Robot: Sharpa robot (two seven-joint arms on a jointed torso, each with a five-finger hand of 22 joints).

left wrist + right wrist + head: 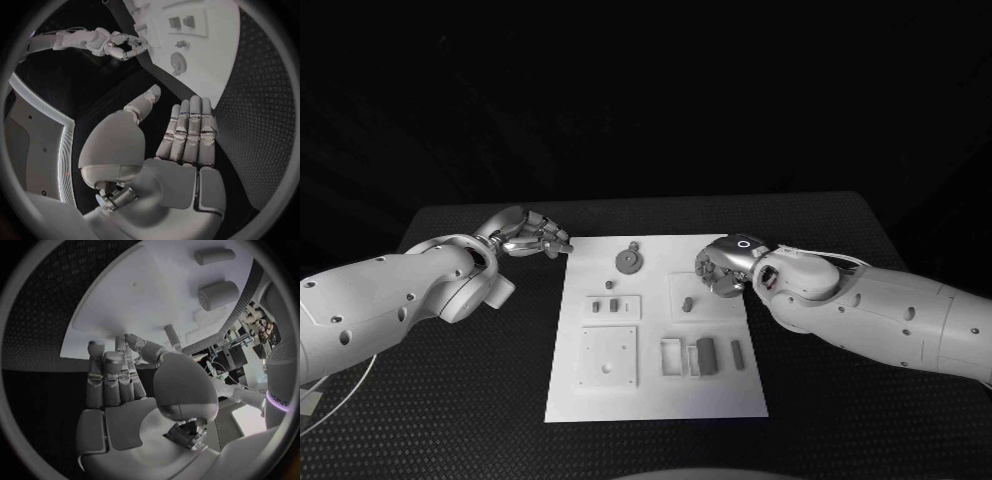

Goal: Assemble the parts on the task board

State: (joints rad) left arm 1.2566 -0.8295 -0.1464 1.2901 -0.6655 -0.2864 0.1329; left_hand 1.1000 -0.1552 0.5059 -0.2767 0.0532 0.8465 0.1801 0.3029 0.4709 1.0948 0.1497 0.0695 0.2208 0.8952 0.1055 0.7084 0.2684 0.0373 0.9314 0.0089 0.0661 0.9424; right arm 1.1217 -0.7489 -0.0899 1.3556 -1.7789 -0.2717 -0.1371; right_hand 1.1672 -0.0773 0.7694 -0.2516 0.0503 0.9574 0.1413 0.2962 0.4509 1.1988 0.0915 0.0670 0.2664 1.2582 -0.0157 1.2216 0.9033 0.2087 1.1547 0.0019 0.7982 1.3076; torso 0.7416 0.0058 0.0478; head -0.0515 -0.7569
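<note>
The black table (pixel 473 400) carries the white task board (pixel 625 400) at its middle, long side running away from the robot. On the board the grey parts lie scattered: a round disc part (pixel 629 261) near the far edge, a square plate (pixel 609 355) toward the near left corner, open rectangular frames and a thick cylinder by the near right edge, small pegs (pixel 607 304) left of centre, and a short peg (pixel 687 304) toward the right edge.

The left hand (pixel 531 236) hovers just off the board's far left corner, fingers straight and together, thumb apart, holding nothing. The right hand (pixel 727 268) hangs over the board's right edge by the short peg; its fingers look loosely curled, and I cannot tell for certain whether anything sits between them, though the right wrist view shows its palm bare.

Risks, as I judge them: the board lies loose on the table, so a hand pressing down at an edge could slide or tip it and roll every peg. The right hand is close above the short peg and could knock it over on descent. The smallest pegs could slip from such broad fingertips
</note>
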